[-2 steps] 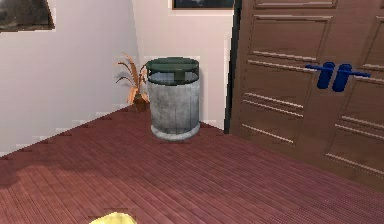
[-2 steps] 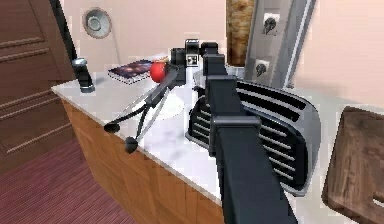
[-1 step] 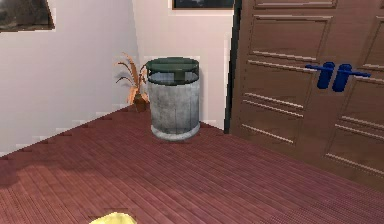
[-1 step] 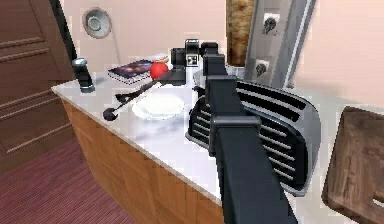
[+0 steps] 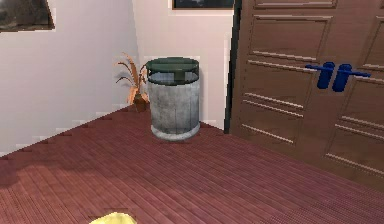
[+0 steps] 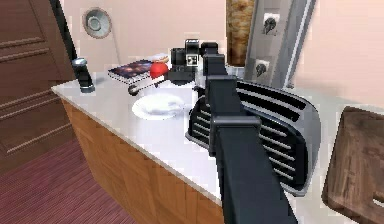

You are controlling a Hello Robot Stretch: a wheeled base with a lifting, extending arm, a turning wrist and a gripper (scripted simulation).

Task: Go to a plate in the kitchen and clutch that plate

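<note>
A white plate (image 6: 160,106) lies on the pale countertop (image 6: 120,118) in the arm side view. My arm (image 6: 235,130), a dark bar, rises from the bottom edge over a toaster and ends at one white marked square. The gripper (image 6: 172,74) sits left of it, near the plate's far rim, with a red apple (image 6: 158,68) right behind it. I cannot tell whether the gripper holds anything, nor whether it touches the plate.
On the counter stand a dark cup (image 6: 84,75), a book (image 6: 133,71), a chrome toaster (image 6: 270,125) and a wooden board (image 6: 360,165). Ahead are a grey bin with a green lid (image 5: 175,95), a dried plant (image 5: 133,80) and a brown door with blue handles (image 5: 335,75); red plank floor lies between.
</note>
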